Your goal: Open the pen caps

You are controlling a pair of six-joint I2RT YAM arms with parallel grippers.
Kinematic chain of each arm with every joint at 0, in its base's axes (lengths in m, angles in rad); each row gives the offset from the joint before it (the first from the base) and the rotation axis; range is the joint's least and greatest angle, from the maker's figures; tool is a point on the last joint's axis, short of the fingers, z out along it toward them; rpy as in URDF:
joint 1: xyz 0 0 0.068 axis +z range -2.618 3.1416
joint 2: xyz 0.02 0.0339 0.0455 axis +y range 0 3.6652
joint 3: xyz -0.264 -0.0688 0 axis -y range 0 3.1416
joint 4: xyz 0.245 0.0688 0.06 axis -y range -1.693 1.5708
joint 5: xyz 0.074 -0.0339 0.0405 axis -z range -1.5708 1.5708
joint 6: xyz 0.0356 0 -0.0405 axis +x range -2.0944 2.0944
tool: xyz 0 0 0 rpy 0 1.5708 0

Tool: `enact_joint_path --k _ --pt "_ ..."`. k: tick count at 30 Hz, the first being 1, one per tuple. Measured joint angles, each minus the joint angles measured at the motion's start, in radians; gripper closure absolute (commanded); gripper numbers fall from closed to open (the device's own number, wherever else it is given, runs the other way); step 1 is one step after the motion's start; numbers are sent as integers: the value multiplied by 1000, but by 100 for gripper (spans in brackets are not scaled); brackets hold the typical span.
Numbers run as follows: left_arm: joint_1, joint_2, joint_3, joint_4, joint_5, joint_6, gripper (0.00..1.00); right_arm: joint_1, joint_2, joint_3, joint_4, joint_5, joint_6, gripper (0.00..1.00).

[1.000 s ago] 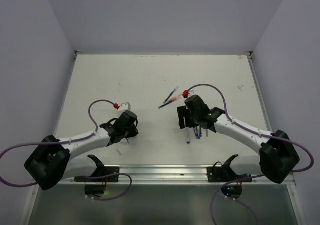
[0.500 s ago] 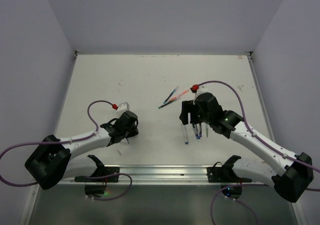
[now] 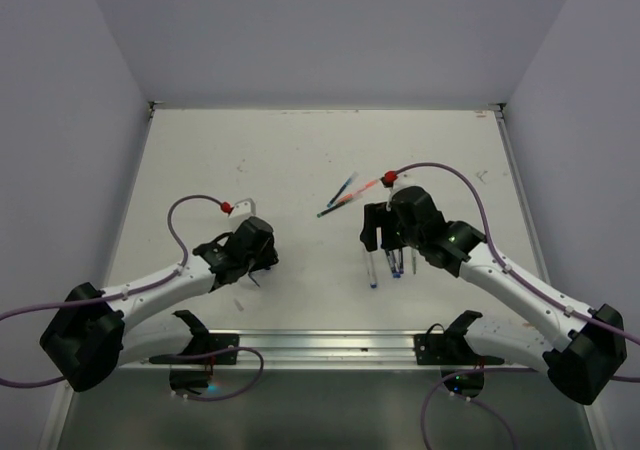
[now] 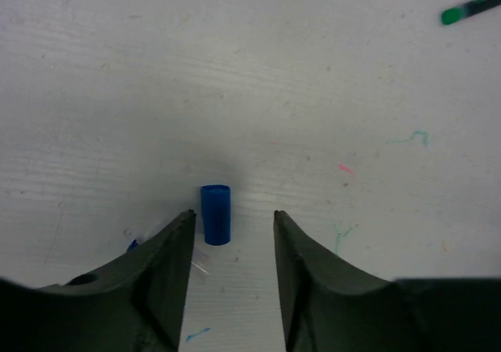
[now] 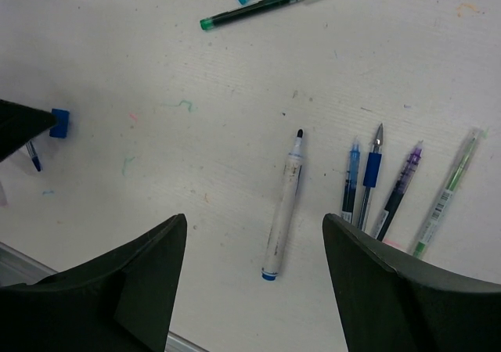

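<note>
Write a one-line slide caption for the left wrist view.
Left gripper open above the white table, a blue pen cap resting on the surface between its parted fingers.

pen cap [image 4: 215, 213] — on table [image 4: 313, 94], inside left end effector [image 4: 233, 213] | pens [image 5: 372, 172] — far right

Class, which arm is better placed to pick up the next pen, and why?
Right: the right pincer, open, hovers over the pens; the left pincer is at a loose cap, away from them.

Pale lavender walls [image 3: 330, 30] on three sides, scuffed white table [image 3: 300, 150], metal rail [image 3: 330, 342] along front
</note>
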Motion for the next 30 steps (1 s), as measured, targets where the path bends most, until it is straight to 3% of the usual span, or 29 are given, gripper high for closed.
enact_joint_path --k 5,11,19,25,30 --pt "-18 -43 112 12 -8 57 38 0 1 -5 -5 2 6 16" --pt "-22 38 252 118 26 203 36 0 8 -2 -37 31 29 4" --pt "-21 417 533 226 119 406 42 -1 63 82 -156 155 101 9" --pt "-8 703 866 216 148 548 46 -2 51 109 -204 201 140 16" --pt "5 834 995 218 153 640 46 -2 33 116 -224 224 151 17"
